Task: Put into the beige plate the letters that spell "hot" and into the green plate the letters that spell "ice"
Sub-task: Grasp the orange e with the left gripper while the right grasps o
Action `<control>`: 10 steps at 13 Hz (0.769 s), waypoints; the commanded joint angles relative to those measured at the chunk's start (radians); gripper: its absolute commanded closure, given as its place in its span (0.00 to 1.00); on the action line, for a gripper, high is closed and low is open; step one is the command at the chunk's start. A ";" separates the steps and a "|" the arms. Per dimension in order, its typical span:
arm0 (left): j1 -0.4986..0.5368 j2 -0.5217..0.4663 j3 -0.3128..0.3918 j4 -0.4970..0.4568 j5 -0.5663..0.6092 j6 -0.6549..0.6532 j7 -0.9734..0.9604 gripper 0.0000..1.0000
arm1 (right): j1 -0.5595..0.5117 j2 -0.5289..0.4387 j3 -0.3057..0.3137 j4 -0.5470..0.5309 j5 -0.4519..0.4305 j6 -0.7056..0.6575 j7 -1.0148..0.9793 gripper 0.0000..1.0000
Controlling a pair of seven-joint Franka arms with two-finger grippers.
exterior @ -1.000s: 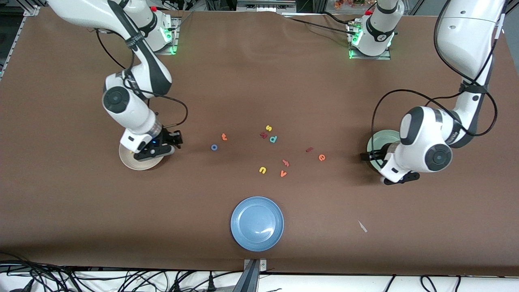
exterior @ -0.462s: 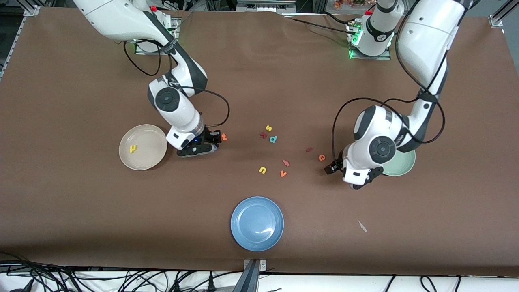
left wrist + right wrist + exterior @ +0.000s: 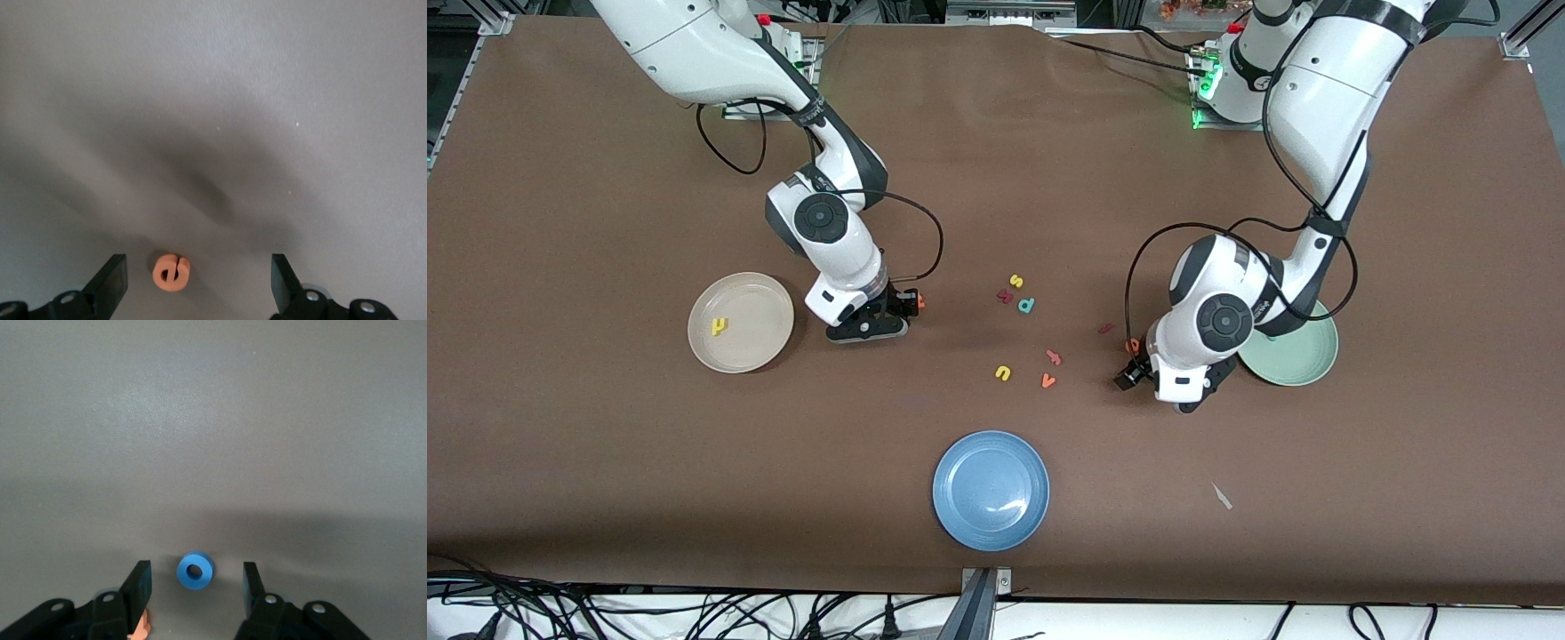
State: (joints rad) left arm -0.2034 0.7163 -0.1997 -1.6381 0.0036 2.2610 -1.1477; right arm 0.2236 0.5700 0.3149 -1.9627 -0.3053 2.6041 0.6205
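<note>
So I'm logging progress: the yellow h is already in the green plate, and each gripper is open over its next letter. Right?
Not quite. The h lies in the beige plate, as the front view shows. The rest holds: the left gripper is open over the e, the right gripper over the o.

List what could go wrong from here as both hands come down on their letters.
1. The right hand is open around the blue o, but the orange t lies right beside one finger and could get nudged or pinched along.
2. The orange e sits off-centre between the left hand's open fingers, nearer to one of them; closing may push it aside instead of gripping it.
3. The foam letters are tiny, so a grip could slip.
</note>
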 commanded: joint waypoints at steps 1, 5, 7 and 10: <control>-0.008 0.012 0.009 0.018 0.035 -0.004 -0.015 0.34 | 0.002 0.021 0.000 0.013 -0.028 0.005 0.025 0.37; -0.010 0.009 0.009 -0.014 0.036 -0.012 0.000 0.34 | 0.005 0.041 0.000 -0.021 -0.028 0.059 0.028 0.37; -0.021 0.012 0.009 -0.019 0.036 -0.012 -0.001 0.34 | 0.006 0.048 0.000 -0.021 -0.028 0.060 0.042 0.37; -0.022 0.012 0.009 -0.029 0.035 -0.012 -0.003 0.50 | 0.022 0.059 0.000 -0.022 -0.048 0.082 0.074 0.42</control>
State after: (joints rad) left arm -0.2176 0.7326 -0.1969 -1.6590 0.0042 2.2570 -1.1489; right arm 0.2343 0.6178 0.3147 -1.9776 -0.3226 2.6594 0.6578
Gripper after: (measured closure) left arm 0.383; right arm 0.383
